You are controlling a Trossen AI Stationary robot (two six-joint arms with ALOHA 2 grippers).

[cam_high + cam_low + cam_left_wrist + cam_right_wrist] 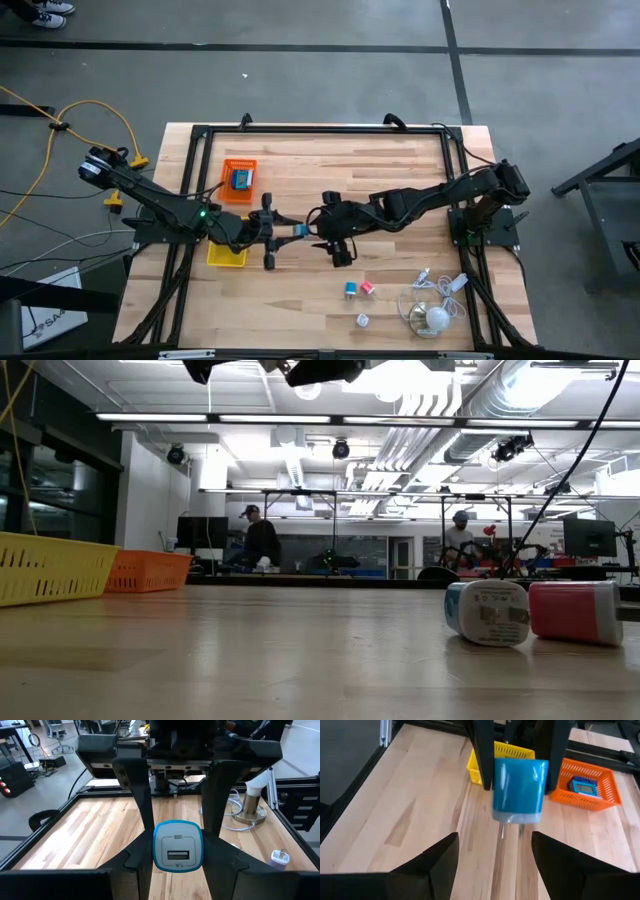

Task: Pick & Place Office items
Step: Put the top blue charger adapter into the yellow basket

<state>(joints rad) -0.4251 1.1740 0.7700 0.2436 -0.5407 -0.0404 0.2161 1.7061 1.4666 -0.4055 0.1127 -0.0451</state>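
A blue wall charger, one of the office items, hangs above the table's middle with my left gripper shut on it. It shows blue between the two arms from above. My right gripper faces it from the table's right, open, its fingers short of the charger and touching nothing. A teal plug, a pink one and a white one lie on the table near the front right. In the orange tray lies a blue item. My left gripper pinches the charger's two opposite side faces between its two fingers. The fingers come about level from the table's left. The charger is lifted clear of the table, its USB face toward my left wrist and its metal prongs toward my right gripper.
A yellow tray sits under my left arm, in front of the orange one. A white cable bundle with a round white piece lies at the front right corner. A black frame runs along the table's edges. People stand in the room beyond.
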